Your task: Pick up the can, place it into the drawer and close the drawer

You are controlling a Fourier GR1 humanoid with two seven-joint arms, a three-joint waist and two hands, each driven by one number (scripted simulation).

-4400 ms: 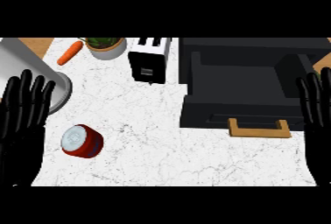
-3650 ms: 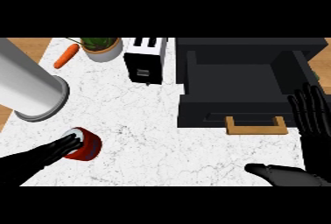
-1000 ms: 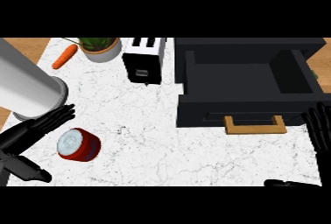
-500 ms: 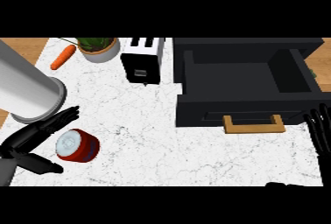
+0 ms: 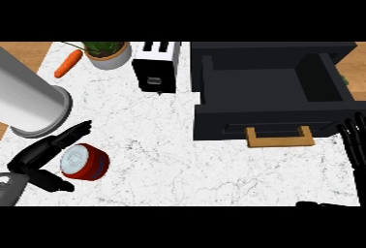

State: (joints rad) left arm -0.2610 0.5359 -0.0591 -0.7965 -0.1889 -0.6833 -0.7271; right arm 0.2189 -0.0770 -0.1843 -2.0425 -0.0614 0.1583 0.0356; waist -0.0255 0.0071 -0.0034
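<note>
A red can (image 5: 84, 162) with a silver lid stands on the white marble counter (image 5: 164, 160) at the lower left. My left hand (image 5: 41, 156) is right beside it on its left, fingers straight above the can and thumb low beneath it, open around it without closing. The black drawer (image 5: 271, 92) is pulled open at the upper right, its inside bare, with a wooden handle (image 5: 280, 137) at its front. My right hand (image 5: 355, 145) shows at the right edge, fingers straight, next to the drawer's front corner.
A tall grey cylinder (image 5: 25, 104) stands just behind my left hand. A black toaster (image 5: 157, 68), a potted plant (image 5: 107, 52) and a carrot (image 5: 67, 64) sit along the back of the counter.
My left hand has drawn in closer to the can, fingers and thumb now bracketing it. The right hand has stayed at the right edge.
</note>
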